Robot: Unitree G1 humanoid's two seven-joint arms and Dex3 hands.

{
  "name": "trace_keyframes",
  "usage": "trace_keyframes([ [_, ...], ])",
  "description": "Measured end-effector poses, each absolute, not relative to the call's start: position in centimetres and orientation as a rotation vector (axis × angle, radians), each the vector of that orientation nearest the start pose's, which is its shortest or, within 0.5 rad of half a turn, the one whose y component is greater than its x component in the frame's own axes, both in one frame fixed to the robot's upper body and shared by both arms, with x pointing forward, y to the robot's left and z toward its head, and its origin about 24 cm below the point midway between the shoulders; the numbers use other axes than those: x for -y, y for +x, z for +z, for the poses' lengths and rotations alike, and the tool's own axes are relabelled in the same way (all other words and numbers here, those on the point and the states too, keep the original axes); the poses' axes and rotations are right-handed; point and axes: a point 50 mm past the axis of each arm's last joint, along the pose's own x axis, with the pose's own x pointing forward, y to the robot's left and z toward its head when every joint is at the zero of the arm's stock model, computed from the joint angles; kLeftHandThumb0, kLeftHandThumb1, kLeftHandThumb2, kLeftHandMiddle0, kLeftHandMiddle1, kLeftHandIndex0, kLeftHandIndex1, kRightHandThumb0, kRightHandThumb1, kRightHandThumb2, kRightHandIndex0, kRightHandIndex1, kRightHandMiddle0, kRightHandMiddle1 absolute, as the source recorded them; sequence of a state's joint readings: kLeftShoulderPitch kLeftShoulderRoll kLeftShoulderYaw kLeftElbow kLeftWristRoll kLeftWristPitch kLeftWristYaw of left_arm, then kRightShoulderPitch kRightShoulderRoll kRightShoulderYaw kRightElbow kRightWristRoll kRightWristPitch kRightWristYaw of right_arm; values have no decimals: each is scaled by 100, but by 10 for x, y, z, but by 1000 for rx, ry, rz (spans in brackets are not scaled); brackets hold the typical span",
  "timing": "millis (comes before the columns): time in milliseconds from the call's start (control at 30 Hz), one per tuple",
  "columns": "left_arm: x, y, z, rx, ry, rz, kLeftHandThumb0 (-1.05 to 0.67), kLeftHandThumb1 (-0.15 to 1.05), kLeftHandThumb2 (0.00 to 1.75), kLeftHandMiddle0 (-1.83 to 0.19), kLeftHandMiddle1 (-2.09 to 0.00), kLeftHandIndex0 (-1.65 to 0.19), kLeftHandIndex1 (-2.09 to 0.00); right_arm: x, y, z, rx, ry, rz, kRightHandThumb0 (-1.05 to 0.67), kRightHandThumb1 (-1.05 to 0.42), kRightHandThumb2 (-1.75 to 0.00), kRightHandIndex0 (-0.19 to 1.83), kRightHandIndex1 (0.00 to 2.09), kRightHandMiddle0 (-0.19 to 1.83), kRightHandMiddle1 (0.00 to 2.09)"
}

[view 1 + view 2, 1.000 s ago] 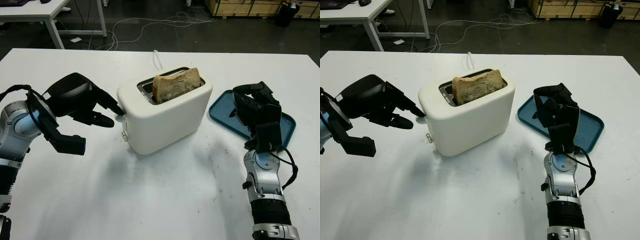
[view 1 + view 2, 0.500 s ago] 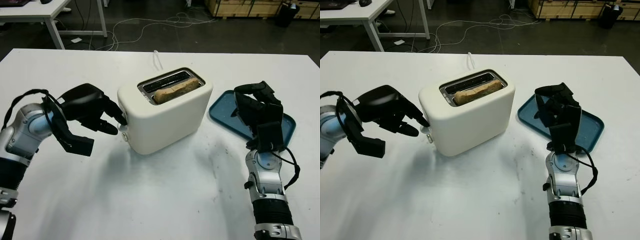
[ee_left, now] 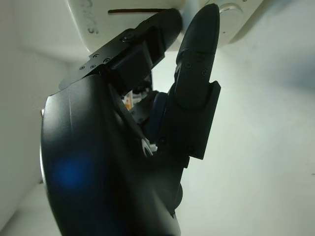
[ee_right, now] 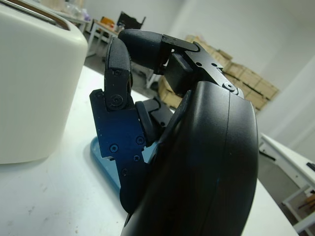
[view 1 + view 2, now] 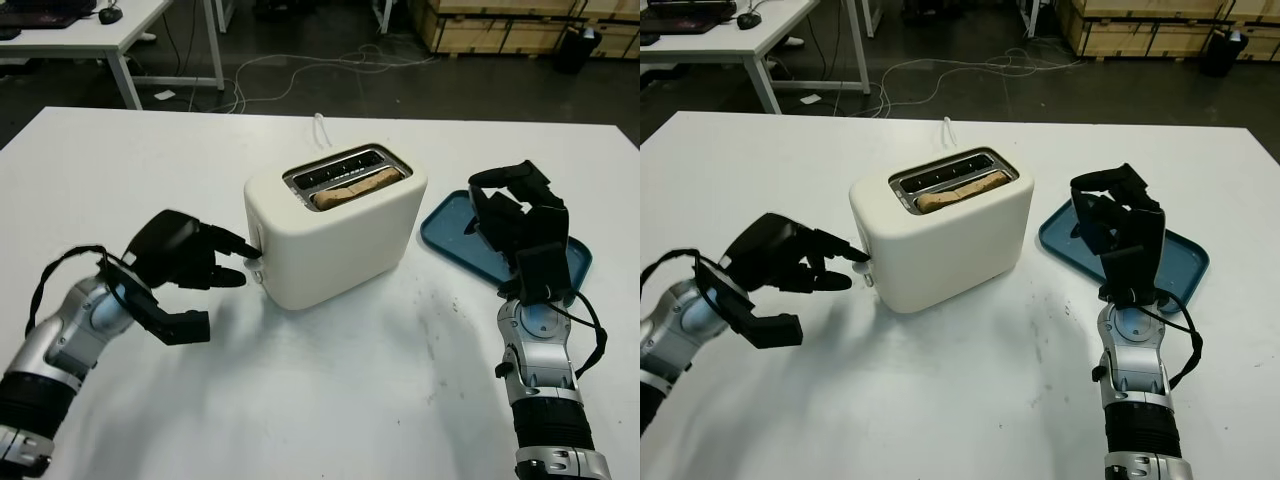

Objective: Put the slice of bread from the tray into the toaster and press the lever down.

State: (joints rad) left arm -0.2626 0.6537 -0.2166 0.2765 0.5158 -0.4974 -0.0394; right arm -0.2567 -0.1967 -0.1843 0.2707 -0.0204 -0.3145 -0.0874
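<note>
The cream-white, round-cornered plastic toaster [image 5: 335,235] stood near the middle of the white table [image 5: 330,400], and the browned slice of bread [image 5: 352,189] sat low in its near slot, only the top crust showing above the rim; the flat blue-green plastic tray [image 5: 455,235] lay bare at about three o'clock from the toaster. The left hand [image 5: 185,262], at nine o'clock from the toaster, held nothing; its black fingers [image 5: 232,240] were extended and held apart with the tips at the toaster's end face, where the lever slot runs; the left wrist view showed one fingertip [image 3: 204,19] right beside a small round knob [image 3: 230,8] near the base, though whether a tip was actually touching the lever I could not tell. The right hand [image 5: 520,215] was raised above the near part of the tray, fingers curled inward around nothing, apparently idle.

Judging by how deep the bread sat, the pressing step looked finished or nearly so; the next move would call for checking that the lever had latched at the bottom, then drawing the left hand back toward nine o'clock without nudging the toaster.

The tabletop was smooth and white, faintly smudged in front of the toaster; a white cord [image 5: 320,128] ran off at twelve o'clock; beyond lay a dark floor with loose cables [image 5: 300,68], a white desk [image 5: 90,25] at eleven o'clock and stacked wooden crates [image 5: 500,15] at one o'clock.
</note>
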Motion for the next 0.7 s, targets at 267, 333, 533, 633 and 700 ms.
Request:
trace_keyframes([
  [267,-200,286,88,369,1163,-446,-61,90,0,-129,-57,-117,0,220,295,90,320,-182,-206,-50,-92,-37,87,175,64,167],
  [333,-199,286,89,370,1166,-447,-65,90,0,-126,-72,-118,0,220,295,90,320,-181,-206,-49,-92,-37,87,175,64,166],
  [533,-195,279,96,410,1116,-456,-70,92,3,-124,-100,-122,-2,219,295,90,324,-180,-204,-48,-92,-37,87,175,65,166],
  [633,-198,273,98,432,1064,-419,-76,92,10,-122,-104,-126,-3,218,295,90,325,-178,-201,-47,-92,-37,86,175,67,163],
  [700,-200,270,100,446,1027,-383,-78,92,12,-121,-110,-128,-4,218,294,90,326,-178,-200,-48,-92,-37,86,175,67,162],
])
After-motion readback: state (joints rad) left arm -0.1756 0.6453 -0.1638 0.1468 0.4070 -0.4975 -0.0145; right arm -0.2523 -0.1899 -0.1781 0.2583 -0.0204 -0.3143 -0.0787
